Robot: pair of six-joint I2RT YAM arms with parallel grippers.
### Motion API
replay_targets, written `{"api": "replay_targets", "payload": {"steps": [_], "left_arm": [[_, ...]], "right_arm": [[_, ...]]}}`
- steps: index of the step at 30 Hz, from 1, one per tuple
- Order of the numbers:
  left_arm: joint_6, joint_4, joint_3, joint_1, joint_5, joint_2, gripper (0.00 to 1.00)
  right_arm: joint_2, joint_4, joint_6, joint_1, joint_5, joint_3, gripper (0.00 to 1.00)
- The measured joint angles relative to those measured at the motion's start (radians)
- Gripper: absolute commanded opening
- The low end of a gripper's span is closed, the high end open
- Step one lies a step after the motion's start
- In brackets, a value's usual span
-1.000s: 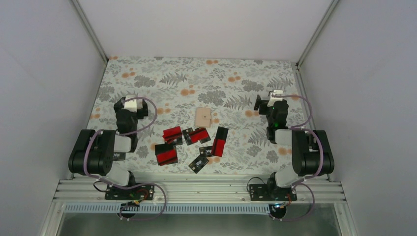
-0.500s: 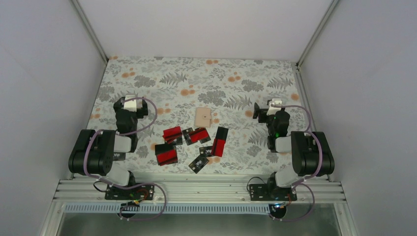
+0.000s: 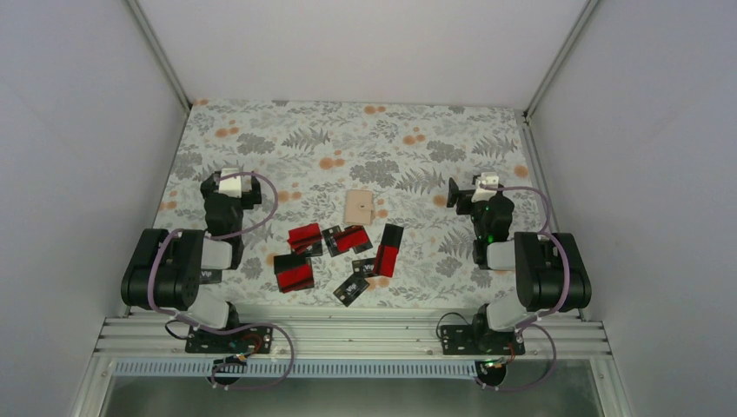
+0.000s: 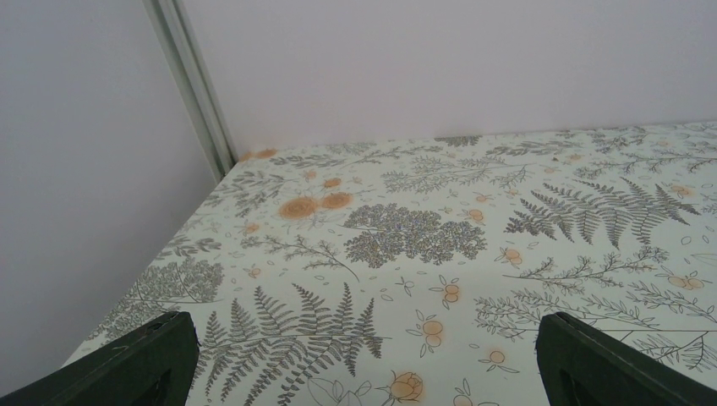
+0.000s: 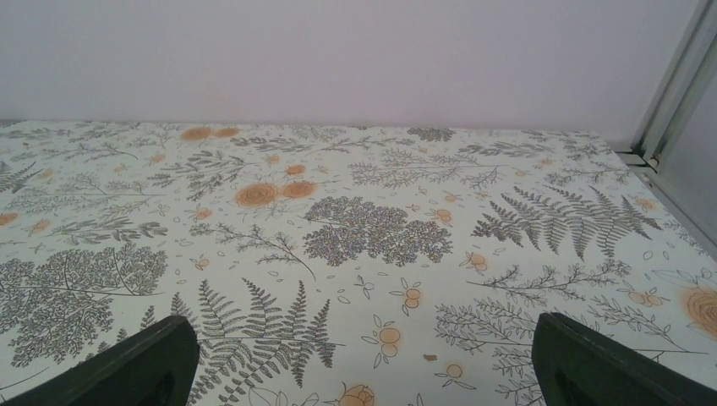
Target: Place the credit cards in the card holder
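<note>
- Between the arms, cards (image 3: 343, 256) lie scattered, some overlapping; holder (image 3: 358, 208) lies closed just behind them.
- Flanking them, left gripper (image 3: 231, 179) and right gripper (image 3: 474, 187) gape empty, touching nothing.
- Fern-print cloth (image 3: 348, 139), white walls (image 3: 365, 43).

Red-and-black credit cards (image 3: 343, 254) lie scattered, some overlapping, just nearer than the closed tan card holder (image 3: 358, 208)

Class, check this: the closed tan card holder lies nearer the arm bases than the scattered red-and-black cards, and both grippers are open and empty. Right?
Not quite. The top external view shows the card holder lying farther from the arm bases than the credit cards, just beyond them. The rest holds: it is closed, and the left gripper and right gripper are open and empty.
</note>
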Motion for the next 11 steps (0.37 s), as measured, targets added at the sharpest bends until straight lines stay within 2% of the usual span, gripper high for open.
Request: {"api": "replay_targets", "payload": {"steps": [11], "left_arm": [[0.000, 0.000, 0.000, 0.000, 0.000, 0.000, 1.00]], "right_arm": [[0.000, 0.002, 0.000, -0.005, -0.008, 0.000, 1.00]]}}
